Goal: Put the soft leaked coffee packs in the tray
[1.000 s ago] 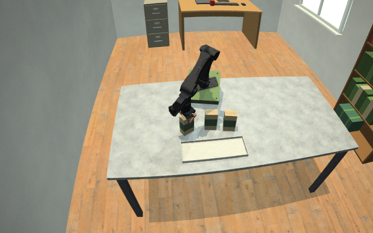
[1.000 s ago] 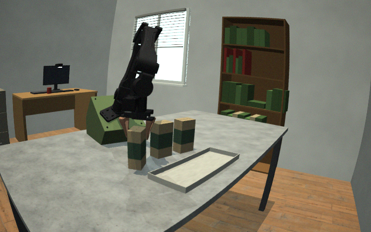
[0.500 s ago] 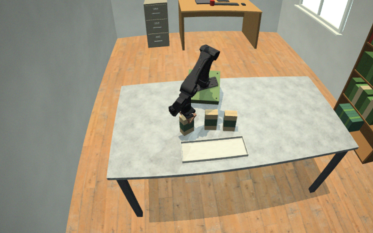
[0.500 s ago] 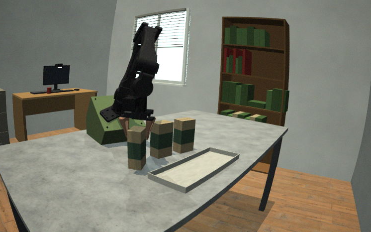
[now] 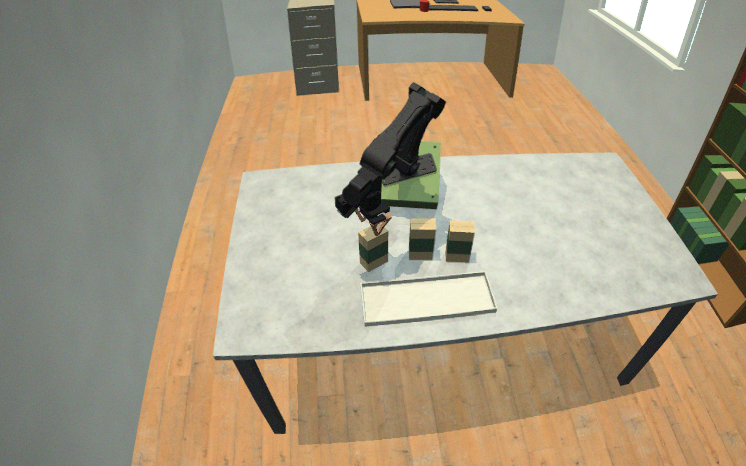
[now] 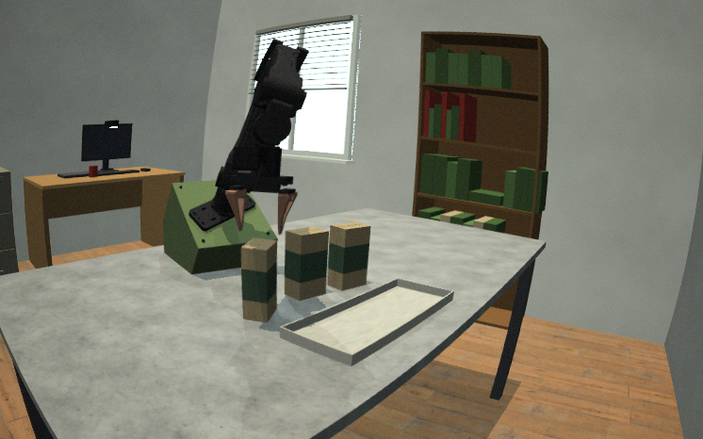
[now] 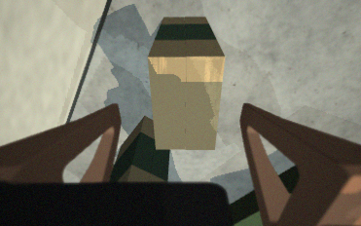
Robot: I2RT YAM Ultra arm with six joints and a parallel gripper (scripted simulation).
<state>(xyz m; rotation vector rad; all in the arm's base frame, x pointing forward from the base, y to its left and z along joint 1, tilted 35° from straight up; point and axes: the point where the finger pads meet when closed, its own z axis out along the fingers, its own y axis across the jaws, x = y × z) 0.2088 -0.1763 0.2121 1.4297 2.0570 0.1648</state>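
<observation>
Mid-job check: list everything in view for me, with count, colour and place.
Packs: three, tan with green band, standing in a row on the table.
Tray: one, grey rim, in front of the packs, nothing in it.
Table: one, grey.
Base wedge: one, green, behind the packs.
Desk, cabinet, bookshelf: one each, by the walls.
Gripper: open, above the end pack.

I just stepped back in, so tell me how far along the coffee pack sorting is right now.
Nothing is sorted yet: the tray holds no pack, and all three packs stand on the table. In hand: the end effector hovers open above the end pack, gripping nothing. Left: the middle pack and far pack remain in their row, and any soft pack must go into the tray.
</observation>
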